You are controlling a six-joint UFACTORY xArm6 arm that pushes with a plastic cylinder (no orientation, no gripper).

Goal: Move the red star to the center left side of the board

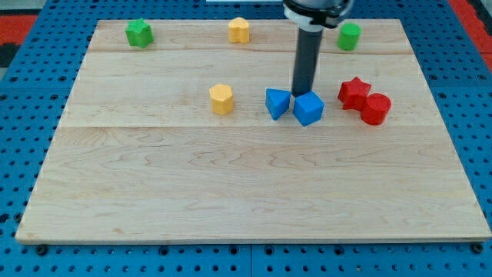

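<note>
The red star (354,91) lies at the view's right, middle height, touching a red cylinder (376,108) just right and below it. My tip (300,94) stands left of the star, just above the gap between a blue triangular block (277,103) and a blue cube (308,108). The tip is close to the top of the blue cube and about a block's width from the star. The wooden board (246,192) carries all the blocks.
A yellow hexagonal block (221,99) sits left of the blue blocks. Along the view's top edge are a green star-like block (139,33), a yellow block (240,30) and a green cylinder (349,36). A blue pegboard (23,115) surrounds the board.
</note>
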